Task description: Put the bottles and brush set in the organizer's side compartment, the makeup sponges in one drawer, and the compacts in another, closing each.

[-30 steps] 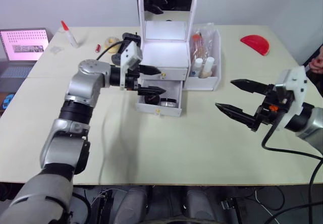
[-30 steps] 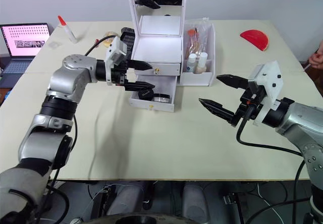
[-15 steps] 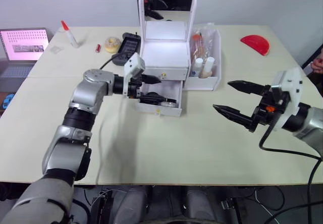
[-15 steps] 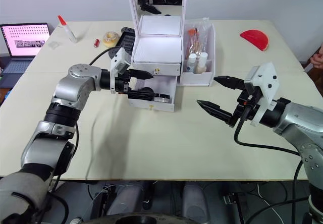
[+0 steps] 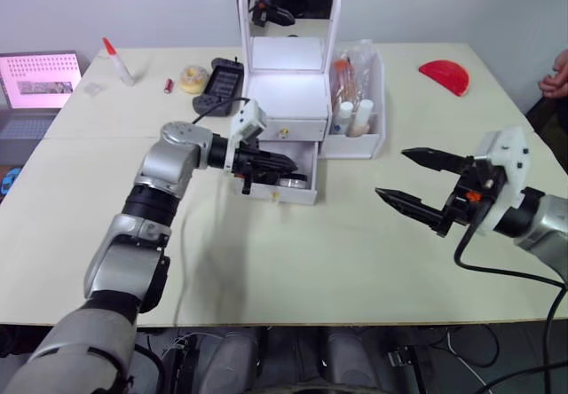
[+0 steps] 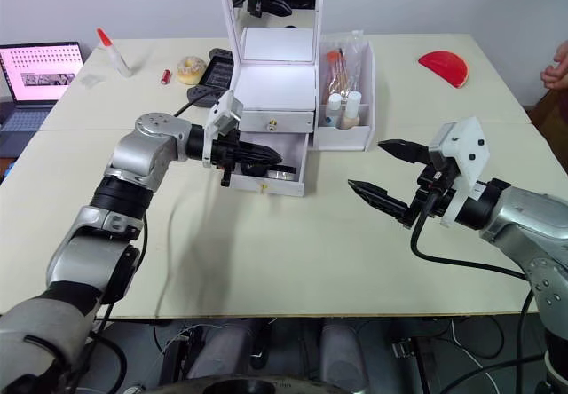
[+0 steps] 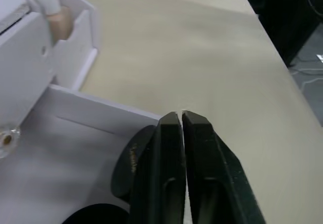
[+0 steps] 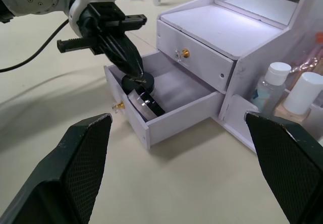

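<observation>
Over the open lower drawer (image 5: 282,184) of the organizer (image 5: 293,101), the left gripper (image 8: 132,66) has come down from its raised, spread pose of a second ago; its fingers (image 7: 182,133) are now pressed together, tips resting at the compacts (image 8: 140,87) lying in the drawer, with nothing visibly held between them. Judged from this, the compacts are delivered and the next step is pushing this drawer shut. The upper drawer (image 5: 288,130) is closed. In the side compartment (image 5: 359,101) at the organizer's right stand the bottles (image 5: 353,117) and the brush set (image 5: 346,70).

Well to the right, above the bare counter (image 5: 337,252), the right gripper (image 5: 422,185) holds its fingers wide apart and empty, much as before.

Both wrist views show the drawer interior and the left fingertips against the black compacts. The left wrist view alone confirms the closed fingers. The eye views add a laptop (image 5: 40,79) and a red object (image 5: 444,74) at the far edges.
</observation>
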Action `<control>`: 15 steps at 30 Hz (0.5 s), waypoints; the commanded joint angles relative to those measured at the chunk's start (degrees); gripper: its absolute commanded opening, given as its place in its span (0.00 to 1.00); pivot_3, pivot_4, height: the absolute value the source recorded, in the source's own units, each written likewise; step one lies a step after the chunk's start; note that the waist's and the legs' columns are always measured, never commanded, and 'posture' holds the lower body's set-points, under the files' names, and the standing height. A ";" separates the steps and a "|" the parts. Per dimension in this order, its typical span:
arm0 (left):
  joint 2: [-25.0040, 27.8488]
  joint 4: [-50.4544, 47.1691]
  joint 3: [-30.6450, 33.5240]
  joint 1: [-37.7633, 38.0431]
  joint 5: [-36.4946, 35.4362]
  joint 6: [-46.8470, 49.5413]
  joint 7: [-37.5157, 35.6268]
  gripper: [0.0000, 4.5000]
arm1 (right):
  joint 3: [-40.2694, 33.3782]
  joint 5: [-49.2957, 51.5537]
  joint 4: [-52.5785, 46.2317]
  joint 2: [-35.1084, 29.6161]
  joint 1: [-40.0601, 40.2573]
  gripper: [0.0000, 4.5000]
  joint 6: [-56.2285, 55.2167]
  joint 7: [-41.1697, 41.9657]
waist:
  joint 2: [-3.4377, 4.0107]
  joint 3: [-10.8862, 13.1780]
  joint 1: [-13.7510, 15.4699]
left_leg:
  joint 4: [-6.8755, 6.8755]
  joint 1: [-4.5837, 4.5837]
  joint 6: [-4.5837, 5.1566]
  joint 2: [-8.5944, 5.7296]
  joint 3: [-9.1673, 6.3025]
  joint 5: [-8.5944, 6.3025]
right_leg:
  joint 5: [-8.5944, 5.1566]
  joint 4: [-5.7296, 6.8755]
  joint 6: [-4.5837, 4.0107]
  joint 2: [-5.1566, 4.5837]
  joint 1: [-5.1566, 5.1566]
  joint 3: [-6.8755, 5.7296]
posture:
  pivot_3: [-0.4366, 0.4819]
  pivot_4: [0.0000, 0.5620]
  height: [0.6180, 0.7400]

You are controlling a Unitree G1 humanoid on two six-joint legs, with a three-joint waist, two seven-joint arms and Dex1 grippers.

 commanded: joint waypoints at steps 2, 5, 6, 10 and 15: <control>0.67 -1.11 -0.98 -0.25 1.08 -0.63 -0.41 0.01 | -2.17 0.54 -1.97 -0.21 -0.21 1.00 -0.89 -0.53 | 0.00 0.00 0.03 | 0.00 0.00 0.00 0.00 0.00 0.00 | 0.00 0.00 0.00 0.00 0.00 0.00 | 0.48 0.27 0.98; 0.37 -0.71 -1.76 -0.25 1.97 -1.39 0.06 0.01 | -2.19 0.51 -2.11 -0.20 -0.08 1.00 -0.89 -0.82 | 0.00 0.00 0.08 | 0.01 0.00 0.00 0.00 0.00 0.00 | 0.00 0.00 0.00 0.00 0.00 0.00 | 0.48 0.27 0.98; 0.25 -0.48 -2.01 -0.22 2.46 -1.80 0.21 0.01 | -2.23 0.55 -2.18 -0.18 -0.03 1.00 -0.86 -0.91 | 0.00 0.00 0.10 | 0.01 0.00 0.00 0.00 0.00 0.00 | 0.00 0.00 0.00 0.00 0.01 0.00 | 0.48 0.27 0.98; -0.32 0.89 -2.92 -0.30 4.09 -3.66 0.67 0.01 | -2.49 0.60 -2.47 -0.16 0.41 1.00 -0.86 -1.16 | 0.00 0.00 0.07 | 0.01 0.00 0.00 -0.01 0.00 0.00 | 0.00 0.00 0.00 -0.01 0.01 0.00 | 0.48 0.27 0.98; -0.81 3.17 -3.40 -1.03 5.44 -5.93 1.09 0.01 | -3.13 0.77 -2.86 -0.17 1.11 1.00 -0.78 -1.54 | 0.00 0.00 0.07 | 0.01 0.00 0.00 0.00 0.00 0.00 | 0.00 0.00 0.00 -0.01 0.01 0.00 | 0.48 0.27 0.98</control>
